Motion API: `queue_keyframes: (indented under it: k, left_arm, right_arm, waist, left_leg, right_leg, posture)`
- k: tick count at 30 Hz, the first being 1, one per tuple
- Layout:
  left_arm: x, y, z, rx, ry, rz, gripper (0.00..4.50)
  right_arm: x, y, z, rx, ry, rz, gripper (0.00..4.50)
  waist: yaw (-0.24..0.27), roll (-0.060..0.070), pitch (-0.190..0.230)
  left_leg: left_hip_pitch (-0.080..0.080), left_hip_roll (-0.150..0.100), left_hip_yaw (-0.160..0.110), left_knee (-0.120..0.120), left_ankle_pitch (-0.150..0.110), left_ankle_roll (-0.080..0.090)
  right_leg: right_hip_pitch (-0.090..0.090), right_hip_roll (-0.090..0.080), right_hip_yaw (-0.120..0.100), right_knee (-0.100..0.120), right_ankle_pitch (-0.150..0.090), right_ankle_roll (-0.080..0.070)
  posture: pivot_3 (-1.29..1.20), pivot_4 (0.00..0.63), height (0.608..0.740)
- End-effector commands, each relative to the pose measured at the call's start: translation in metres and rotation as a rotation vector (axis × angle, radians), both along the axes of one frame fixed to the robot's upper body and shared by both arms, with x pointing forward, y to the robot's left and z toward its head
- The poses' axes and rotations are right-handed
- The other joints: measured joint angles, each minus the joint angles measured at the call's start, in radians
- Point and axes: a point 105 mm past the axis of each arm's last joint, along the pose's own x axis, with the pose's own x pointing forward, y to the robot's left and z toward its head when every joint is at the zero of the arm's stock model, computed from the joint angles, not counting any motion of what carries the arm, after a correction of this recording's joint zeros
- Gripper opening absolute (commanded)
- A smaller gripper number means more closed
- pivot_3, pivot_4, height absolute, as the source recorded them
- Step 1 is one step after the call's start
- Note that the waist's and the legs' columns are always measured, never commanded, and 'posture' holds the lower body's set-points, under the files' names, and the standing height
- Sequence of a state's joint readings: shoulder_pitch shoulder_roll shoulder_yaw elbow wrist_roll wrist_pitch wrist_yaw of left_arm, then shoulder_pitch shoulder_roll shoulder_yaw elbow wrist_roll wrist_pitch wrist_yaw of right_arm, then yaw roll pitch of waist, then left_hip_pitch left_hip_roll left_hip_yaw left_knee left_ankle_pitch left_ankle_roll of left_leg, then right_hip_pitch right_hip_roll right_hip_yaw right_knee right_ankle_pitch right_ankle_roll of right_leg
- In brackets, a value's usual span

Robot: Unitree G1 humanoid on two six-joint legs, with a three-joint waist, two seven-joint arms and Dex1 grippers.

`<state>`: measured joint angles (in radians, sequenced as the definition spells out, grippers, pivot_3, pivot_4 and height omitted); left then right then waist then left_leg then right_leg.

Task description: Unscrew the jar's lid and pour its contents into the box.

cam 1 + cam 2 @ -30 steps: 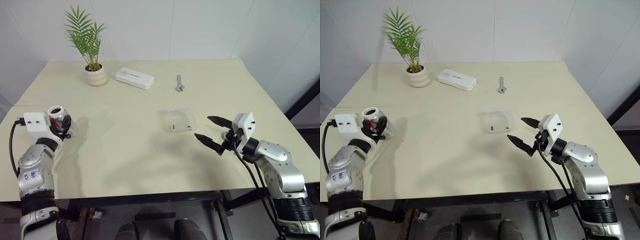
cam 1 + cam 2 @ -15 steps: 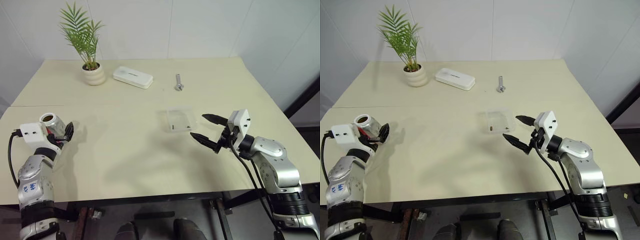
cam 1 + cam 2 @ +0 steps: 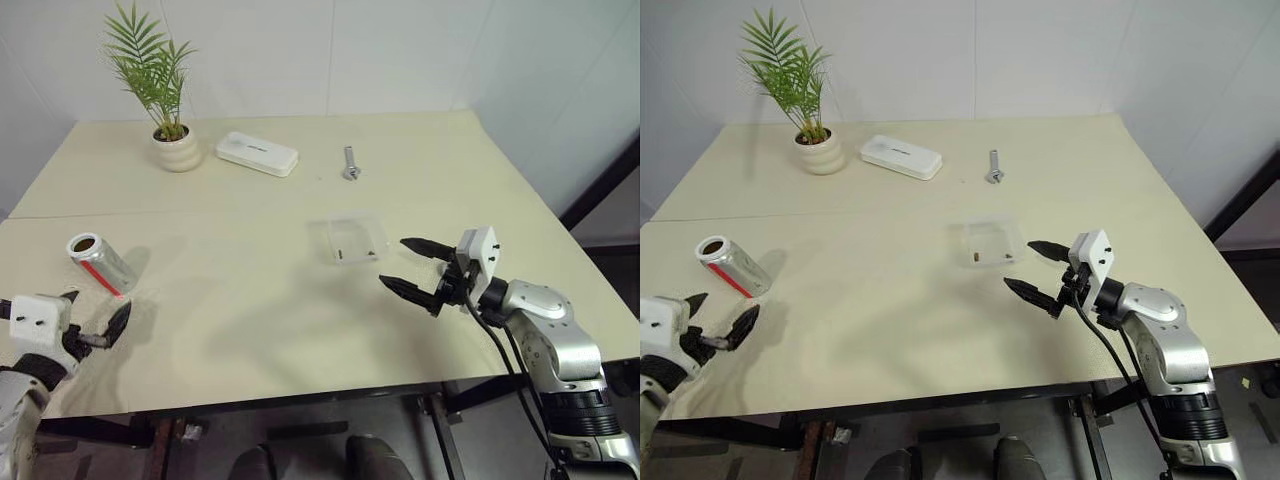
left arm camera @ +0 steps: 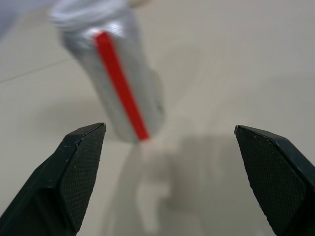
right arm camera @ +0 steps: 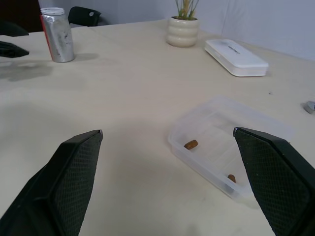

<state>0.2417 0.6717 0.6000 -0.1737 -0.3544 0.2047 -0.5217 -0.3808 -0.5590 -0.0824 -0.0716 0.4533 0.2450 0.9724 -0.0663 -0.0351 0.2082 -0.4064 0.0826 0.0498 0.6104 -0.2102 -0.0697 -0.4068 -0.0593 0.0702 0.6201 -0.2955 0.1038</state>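
Head views: the jar [image 3: 98,263] stands lidless on the table [image 3: 250,300] near its left edge, its red stripe facing the left gripper [image 3: 92,318]. That gripper hangs just short of the jar, fingers spread, holding nothing. The box [image 3: 347,240], a shallow clear tray, sits mid-table; the right gripper [image 3: 415,268] hovers beside it, jaws wide apart and empty. Along the far side stand a potted palm [image 3: 170,140], a white case [image 3: 257,154] and a silver adjustable wrench.

Left wrist view: the jar [image 4: 115,81] stands between and beyond the two black fingers [image 4: 78,174], apart from both, red stripe toward the camera.

Right wrist view: the box [image 5: 224,147] lies between the open fingers [image 5: 74,182], and the contents [image 5: 191,144], two small brown pieces, rest inside it. The jar [image 5: 57,35] stands upright far across the table, with the left gripper's black fingertips [image 5: 10,42] beside it.
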Motion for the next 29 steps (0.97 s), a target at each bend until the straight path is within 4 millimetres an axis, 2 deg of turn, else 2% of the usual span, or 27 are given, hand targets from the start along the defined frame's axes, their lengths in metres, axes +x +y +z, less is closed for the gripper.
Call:
queue_keyframes:
  k: [1,3,5,8,10,12,15,19,20,24,27,29]
  left_arm:
    - [-0.003,-0.023,0.026,0.121,-0.038,-0.168,4.48]
    - [0.002,-0.044,0.044,0.176,-0.106,-0.301,4.48]
    - [0.006,-0.065,0.053,0.187,-0.109,-0.439,4.48]
    - [0.008,-0.085,0.059,0.177,-0.066,-0.604,4.48]
    - [0.011,-0.093,0.063,0.181,-0.069,-0.656,4.48]
    - [0.016,-0.094,0.069,0.170,-0.092,-0.674,4.48]
    - [0.021,-0.097,0.071,0.166,-0.097,-0.688,4.48]
    - [0.023,-0.094,0.072,0.159,-0.101,-0.695,4.48]
    - [0.024,-0.094,0.072,0.157,-0.101,-0.695,4.48]
    - [0.025,-0.089,0.071,0.135,-0.103,-0.659,4.48]
    - [0.025,-0.087,0.069,0.138,-0.097,-0.651,4.48]
    - [0.024,-0.083,0.068,0.142,-0.089,-0.632,4.48]
  right_arm:
    - [-0.001,-0.003,0.015,-0.031,-0.064,0.024,4.50]
    - [0.000,-0.005,0.016,-0.075,-0.102,0.035,4.50]
    - [0.000,-0.004,0.019,-0.104,-0.127,0.068,4.50]
    - [-0.003,-0.001,0.026,-0.109,-0.115,0.138,4.50]
    - [-0.001,-0.005,0.030,-0.116,-0.120,0.149,4.50]
    - [-0.002,-0.006,0.031,-0.146,-0.123,0.161,4.50]
    - [-0.001,-0.009,0.033,-0.167,-0.129,0.155,4.50]
    - [-0.002,-0.008,0.035,-0.166,-0.141,0.133,4.50]
    - [-0.001,-0.008,0.035,-0.163,-0.141,0.130,4.50]
    - [0.003,-0.005,0.037,-0.143,-0.150,0.097,4.50]
    - [0.002,-0.005,0.037,-0.138,-0.145,0.095,4.50]
    - [0.002,-0.004,0.034,-0.135,-0.136,0.091,4.50]
  waist:
    - [-0.003,0.000,0.000]
    - [-0.003,0.000,0.000]
    - [-0.003,0.000,0.000]
    - [-0.013,0.000,0.000]
    - [-0.018,0.000,0.000]
    - [-0.020,0.000,0.000]
    - [-0.019,0.000,0.000]
    - [-0.022,0.001,0.001]
    - [-0.028,0.003,0.002]
    - [-0.024,0.009,0.005]
    - [0.014,0.010,0.006]
    - [0.018,0.010,0.006]
  left_leg:
    - [0.000,0.000,0.000,-0.001,0.000,0.000]
    - [0.000,0.000,0.002,-0.001,0.000,0.000]
    - [-0.001,0.000,0.003,-0.002,0.000,0.000]
    - [-0.001,0.000,0.005,-0.006,0.000,0.001]
    - [-0.001,0.000,0.007,-0.009,0.000,0.002]
    - [-0.001,0.000,0.010,-0.011,0.003,0.008]
    - [-0.001,0.000,0.010,-0.012,0.001,0.007]
    - [0.000,0.000,0.008,-0.013,-0.002,0.005]
    - [-0.001,-0.003,0.000,-0.015,-0.001,0.006]
    - [-0.004,-0.027,-0.059,-0.018,0.010,0.006]
    - [-0.005,-0.019,-0.052,-0.014,0.010,0.002]
    - [-0.003,-0.019,-0.051,-0.014,0.010,0.002]
  right_leg:
    - [0.000,0.000,0.000,-0.001,0.000,-0.001]
    - [0.000,-0.001,0.000,-0.002,0.001,-0.001]
    - [0.000,-0.002,0.001,-0.004,0.001,-0.002]
    - [-0.001,-0.002,0.002,-0.008,0.002,-0.003]
    - [-0.001,-0.002,0.003,-0.009,0.002,-0.003]
    - [-0.004,-0.001,0.006,-0.009,0.002,-0.001]
    - [-0.008,0.001,0.007,-0.002,0.004,0.017]
    - [-0.009,0.001,0.006,0.005,-0.003,0.018]
    - [-0.004,-0.002,-0.002,0.004,-0.004,0.019]
    - [0.020,-0.026,-0.058,0.009,-0.021,0.018]
    - [0.013,-0.020,-0.053,0.020,-0.024,0.014]
    - [0.013,-0.019,-0.052,0.022,-0.025,0.011]
  posture:
    - [0.00,0.150,0.740]
    - [0.00,0.150,0.740]
    - [0.00,0.150,0.740]
    - [0.00,0.150,0.740]
    - [0.00,0.150,0.740]
    - [0.00,0.150,0.740]
    - [0.00,0.150,0.740]
    - [0.00,0.150,0.740]
    - [0.00,0.150,0.740]
    - [0.00,0.150,0.740]
    - [0.00,0.150,0.740]
    - [0.00,0.150,0.740]
